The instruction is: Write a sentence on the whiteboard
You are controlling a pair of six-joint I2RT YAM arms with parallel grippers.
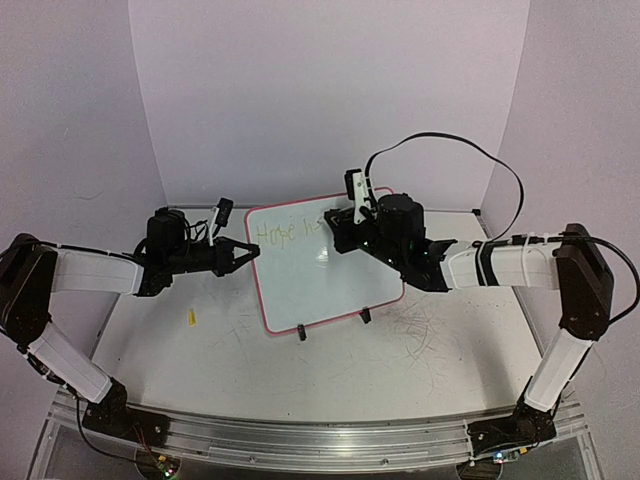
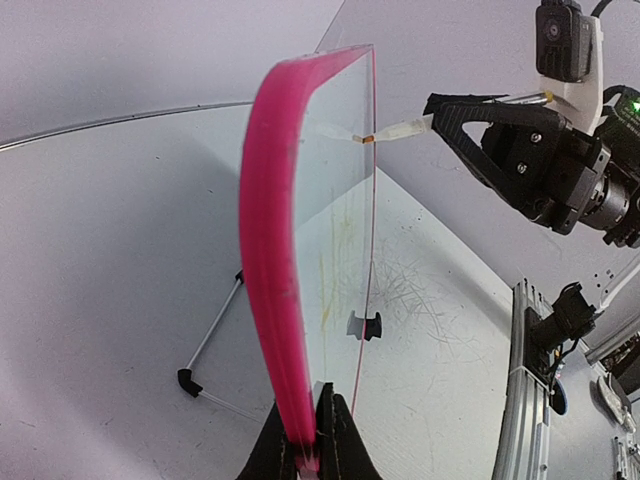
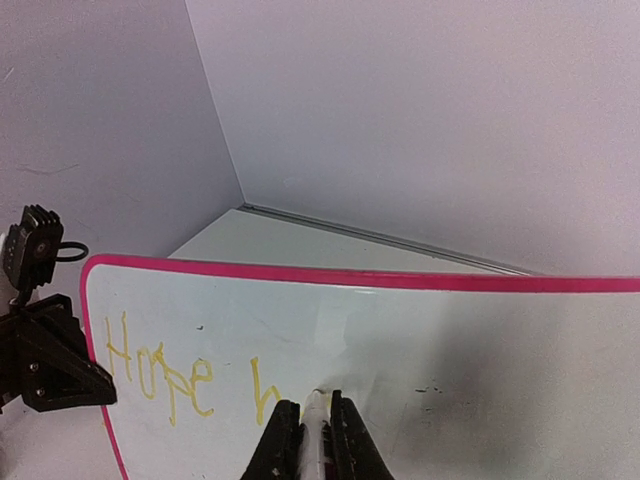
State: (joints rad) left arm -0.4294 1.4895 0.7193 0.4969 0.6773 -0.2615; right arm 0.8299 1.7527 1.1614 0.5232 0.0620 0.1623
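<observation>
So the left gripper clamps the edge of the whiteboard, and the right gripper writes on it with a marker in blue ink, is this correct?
Not fully. The writing is yellow, not blue, as the right wrist view shows. The rest stands: the left gripper clamps the edge of the whiteboard, and the right gripper holds a marker against it.

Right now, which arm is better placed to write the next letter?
Right. The right pincer grips the marker, tip on the whiteboard where the unfinished sentence stops; the left pincer clamps the board's edge.
</observation>
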